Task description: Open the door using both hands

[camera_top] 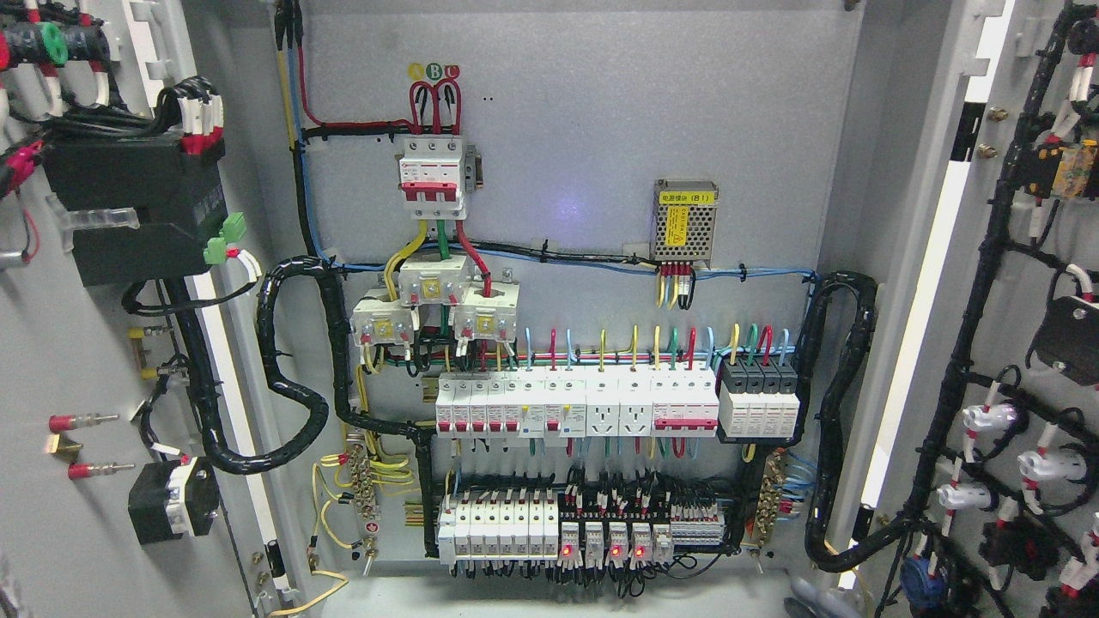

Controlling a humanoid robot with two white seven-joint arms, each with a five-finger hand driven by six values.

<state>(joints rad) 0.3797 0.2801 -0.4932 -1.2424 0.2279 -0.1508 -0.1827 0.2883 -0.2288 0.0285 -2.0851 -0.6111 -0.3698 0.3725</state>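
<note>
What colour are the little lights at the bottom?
Red lights, glowing in the head view.

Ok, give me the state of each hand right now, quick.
Left hand: not in view.
Right hand: partly in view at the bottom edge.
Both cabinet doors, left door and right door, already stand open.

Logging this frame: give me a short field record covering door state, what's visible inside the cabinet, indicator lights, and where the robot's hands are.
left door: swung open, inner face with wiring showing
right door: swung open, inner face with black cable looms
cabinet interior: fully exposed back panel
top breaker: red and white unit under A B C markers
power supply: metal box with yellow label
middle rail: row of white breakers
bottom rail: relays with red lights lit
robot hands: one partly in view at the bottom edge
task state: doors appear already open
</note>
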